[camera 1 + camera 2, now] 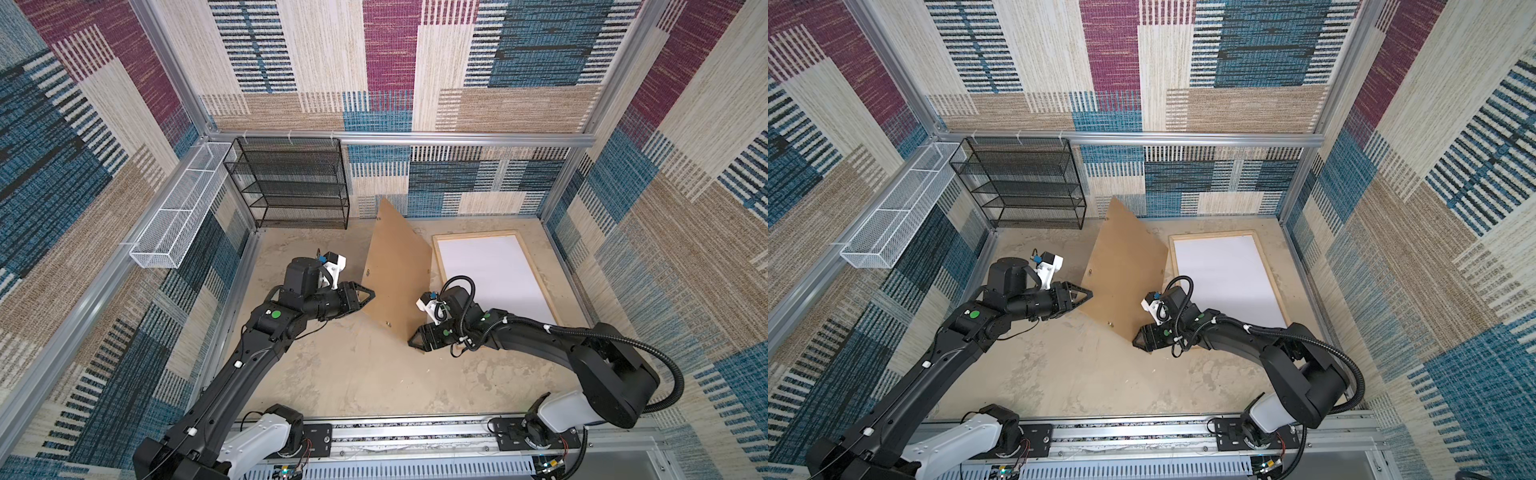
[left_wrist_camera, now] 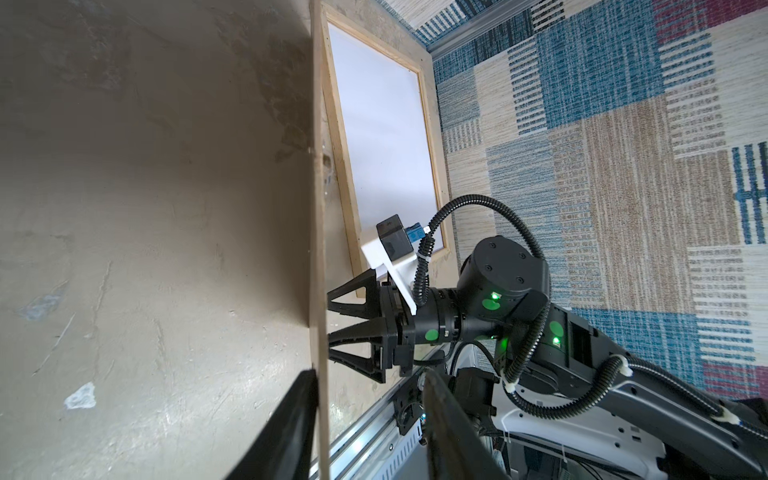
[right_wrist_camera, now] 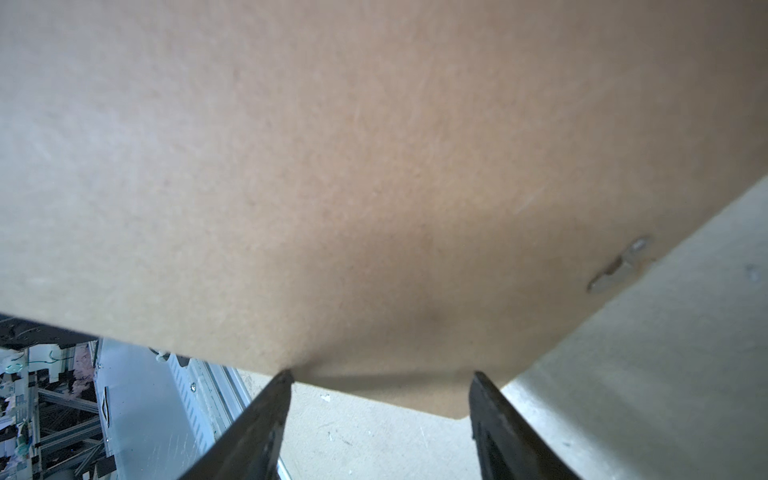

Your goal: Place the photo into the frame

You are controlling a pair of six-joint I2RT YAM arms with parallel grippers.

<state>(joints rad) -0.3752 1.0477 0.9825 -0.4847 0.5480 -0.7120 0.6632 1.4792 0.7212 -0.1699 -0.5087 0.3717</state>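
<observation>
Nearest, the right gripper [image 1: 411,341] has its jaws spread, with both tips against the face of the backing board [image 1: 395,266] near its near right corner, propping the board up at a tilt. Just beyond, the left gripper [image 1: 371,296] straddles the board's left edge with its jaws spread. One finger touches the board, and nothing is pinched yet.

We judge that the left jaws should close squarely on that edge before the right support leaves, or the board may tip.

At far right the frame [image 1: 473,235] lies flat, filled by a white sheet [image 1: 494,278]. We cannot tell whether this sheet is the photo lying face down, as no printed image shows.

Plain brown board [image 1: 399,266] (frame [image 1: 473,235] pale wood)
</observation>
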